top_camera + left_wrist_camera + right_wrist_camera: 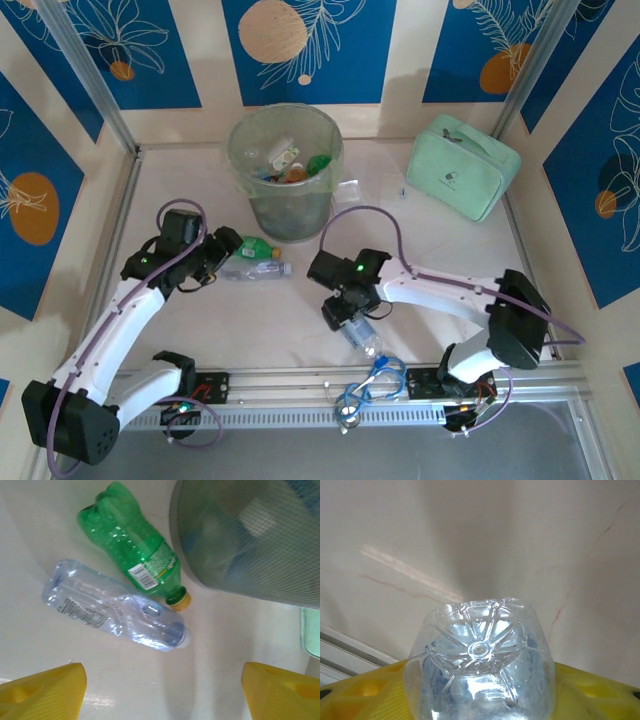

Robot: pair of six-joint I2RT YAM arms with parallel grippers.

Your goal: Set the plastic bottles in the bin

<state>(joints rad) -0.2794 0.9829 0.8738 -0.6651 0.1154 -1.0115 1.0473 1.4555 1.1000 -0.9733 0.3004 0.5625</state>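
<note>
the right gripper (352,322) is closed around a clear plastic bottle with a star-moulded base (365,340), low and centre in the top view, just above the rail at the near edge of the pale table (450,260). in the right wrist view that bottle (480,665) sits squarely between the yellow fingers (365,695), its base in the lower middle of the frame; whether it is clear of the table i cannot tell. the left gripper (212,263) is spread wide with nothing between its fingers, left of centre in the top view. in the left wrist view its yellow fingertips (282,692) stand in the two bottom corners, and two bottles lie ahead of them, apart from both: a clear crushed plastic bottle with grey print (115,607) in the middle left, and a green plastic bottle with a yellow cap (135,555) above it, side by side, caps toward the right. the tall round translucent pale-green plastic bin (285,170) stands at upper centre of the top view, just above these two bottles (257,259), with several bottles already inside (292,165); its wall (250,540) takes the upper right of the left wrist view. a mint-green zippered soft case (463,165) lies at upper right.
</note>
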